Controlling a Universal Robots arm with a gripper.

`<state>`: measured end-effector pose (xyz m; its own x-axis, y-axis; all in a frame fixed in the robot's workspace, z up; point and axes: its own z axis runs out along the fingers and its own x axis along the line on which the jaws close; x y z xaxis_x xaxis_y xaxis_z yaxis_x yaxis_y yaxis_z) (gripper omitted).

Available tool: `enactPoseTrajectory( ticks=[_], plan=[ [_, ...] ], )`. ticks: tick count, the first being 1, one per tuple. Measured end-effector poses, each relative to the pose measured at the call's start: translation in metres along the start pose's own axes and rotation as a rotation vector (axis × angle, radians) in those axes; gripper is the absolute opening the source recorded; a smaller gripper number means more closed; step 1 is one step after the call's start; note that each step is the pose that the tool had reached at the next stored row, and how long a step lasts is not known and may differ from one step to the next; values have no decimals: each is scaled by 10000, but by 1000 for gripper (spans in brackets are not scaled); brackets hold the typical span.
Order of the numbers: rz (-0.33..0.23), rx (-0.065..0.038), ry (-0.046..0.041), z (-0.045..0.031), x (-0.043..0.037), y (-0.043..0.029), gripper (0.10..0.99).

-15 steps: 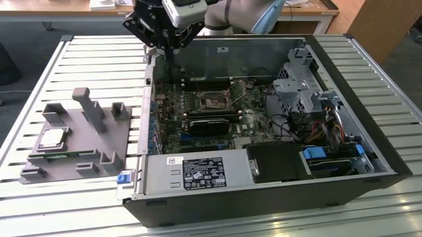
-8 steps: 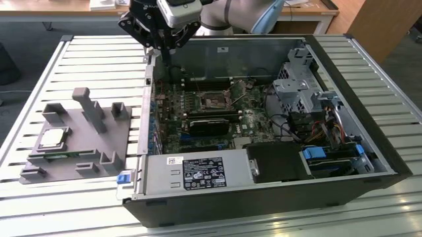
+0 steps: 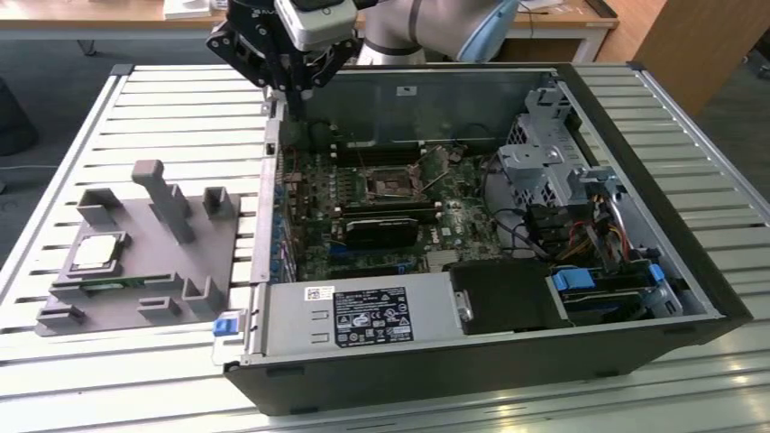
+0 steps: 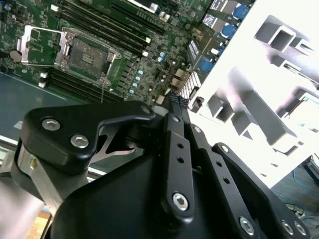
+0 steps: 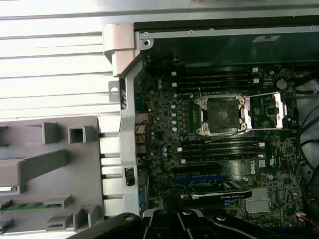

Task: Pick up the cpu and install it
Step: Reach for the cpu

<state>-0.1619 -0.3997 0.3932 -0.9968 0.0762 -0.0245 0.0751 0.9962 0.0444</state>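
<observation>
Pickup unstarted: end effector, closed and empty, hangs above the case rim. Grasping the cpu likely requires opening it.

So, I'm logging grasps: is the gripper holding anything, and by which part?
Nothing. The gripper hangs empty over the computer case; the cpu lies on the grey tray.

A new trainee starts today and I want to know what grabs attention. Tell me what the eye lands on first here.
The open computer case dominates the exterior view, its green motherboard exposed with the empty socket near the middle. The robot's hand hangs over a corner of the case, on the exterior view's left. The silvery cpu lies on the grey tray beside the case on that side.
</observation>
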Motion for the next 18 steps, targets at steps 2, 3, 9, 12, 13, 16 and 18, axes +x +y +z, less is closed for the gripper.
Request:
enactPoseTrajectory(
  ticks=[2, 3, 9, 12, 13, 16, 18],
  plan=[
    [0, 0, 0, 0, 15, -1, 106],
    [-1, 0, 0, 0, 23, -2, 106],
    [0, 0, 0, -2, 71, -5, 106],
    [0, 0, 0, -3, 96, -7, 106],
    [0, 0, 0, -3, 104, -8, 106],
    [0, 1, 0, -4, 129, -10, 106],
    [0, 0, 0, -4, 145, -11, 106]
  ],
)
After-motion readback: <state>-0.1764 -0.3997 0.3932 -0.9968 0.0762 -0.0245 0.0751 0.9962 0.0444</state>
